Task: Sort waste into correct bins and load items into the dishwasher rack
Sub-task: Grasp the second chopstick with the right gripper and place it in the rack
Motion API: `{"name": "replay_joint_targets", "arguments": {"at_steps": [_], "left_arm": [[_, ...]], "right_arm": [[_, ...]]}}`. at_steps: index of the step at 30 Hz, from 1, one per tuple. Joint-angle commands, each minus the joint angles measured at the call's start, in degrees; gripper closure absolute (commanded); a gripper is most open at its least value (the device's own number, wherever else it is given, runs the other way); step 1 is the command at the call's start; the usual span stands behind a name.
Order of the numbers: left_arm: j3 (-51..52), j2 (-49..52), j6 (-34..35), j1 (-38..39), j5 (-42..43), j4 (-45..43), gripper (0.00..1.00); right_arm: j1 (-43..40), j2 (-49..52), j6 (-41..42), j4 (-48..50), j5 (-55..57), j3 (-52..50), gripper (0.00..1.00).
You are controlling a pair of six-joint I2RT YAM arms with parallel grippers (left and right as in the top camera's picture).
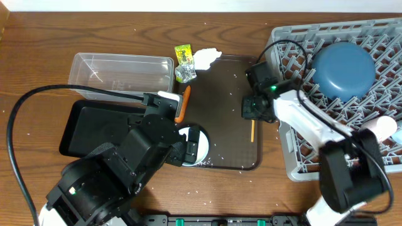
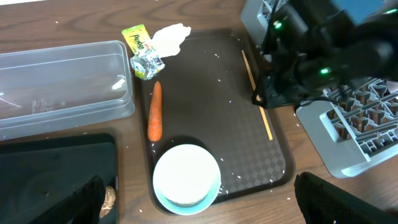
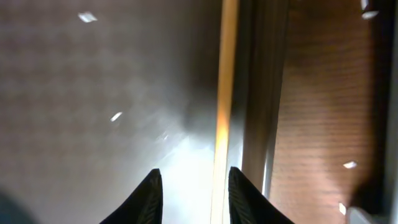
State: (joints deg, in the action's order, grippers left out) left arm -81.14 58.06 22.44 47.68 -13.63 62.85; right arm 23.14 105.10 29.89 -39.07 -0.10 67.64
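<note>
The left gripper (image 2: 199,202) hangs wide open and empty over the white bowl (image 2: 185,174) at the near edge of the brown serving tray (image 1: 226,167); I see little hazard there. The risk is further right. The wooden chopstick (image 3: 225,74) lies flat along the tray's right edge, close against the raised rim. The right gripper (image 3: 193,180) may therefore pinch the rim too, or the thin stick may roll away. Its jaws stand narrowly parted, holding nothing, and straddle the chopstick, which runs nearer the right fingertip. The dishwasher rack (image 1: 294,164) stands just beyond that edge.

Clear glossy plastic tub (image 1: 125,58), wooden chopstick (image 1: 252,130)
</note>
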Motion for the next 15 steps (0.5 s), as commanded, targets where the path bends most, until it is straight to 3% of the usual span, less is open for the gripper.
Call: {"name": "replay_joint_targets", "arguments": {"at_steps": [1,3,5,8,15], "left_arm": [[-0.72,-0.09,-0.33,-0.09,0.13,0.11,0.02],[-0.72,-0.09,-0.35,-0.09,0.13,0.11,0.02],[-0.72,-0.09,-0.35,-0.09,0.13,0.11,0.02],[-0.72,-0.09,-0.33,-0.09,0.13,0.11,0.02],[-0.72,-0.09,-0.33,-0.09,0.13,0.11,0.02]], "right_arm": [[0.09,2.58,4.42,0.48,2.93,-0.28,0.69],[0.09,3.93,4.42,0.52,2.69,-0.28,0.69],[0.11,5.14,4.39,0.85,1.55,-0.28,0.85],[0.33,6.29,4.28,2.34,1.14,-0.28,0.99],[-0.74,1.62,-4.72,3.06,-0.90,0.52,0.99]]}}
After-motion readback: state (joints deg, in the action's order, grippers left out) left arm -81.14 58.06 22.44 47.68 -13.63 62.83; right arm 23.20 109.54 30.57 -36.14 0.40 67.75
